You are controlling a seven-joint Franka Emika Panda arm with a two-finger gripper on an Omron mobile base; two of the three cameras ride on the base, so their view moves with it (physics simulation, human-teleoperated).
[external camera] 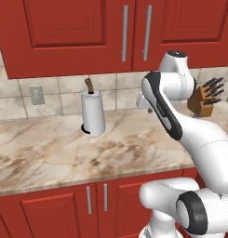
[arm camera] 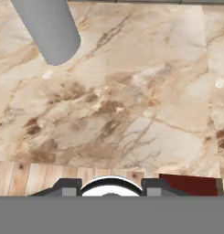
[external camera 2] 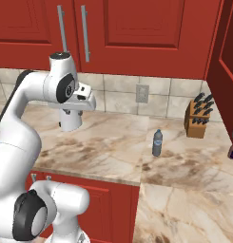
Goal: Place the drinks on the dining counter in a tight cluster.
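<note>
End effector (arm camera: 111,189) hovers open and empty over the marble worktop (external camera: 50,153), and a careless swing toward the small grey bottle (external camera 2: 157,143) could topple it.

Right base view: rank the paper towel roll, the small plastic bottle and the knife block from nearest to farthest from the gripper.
1. Paper towel roll: just below and behind the gripper, on the left of the marble counter.
2. Small plastic bottle: mid-counter, off to the right.
3. Knife block: far right, by the backsplash.
</note>
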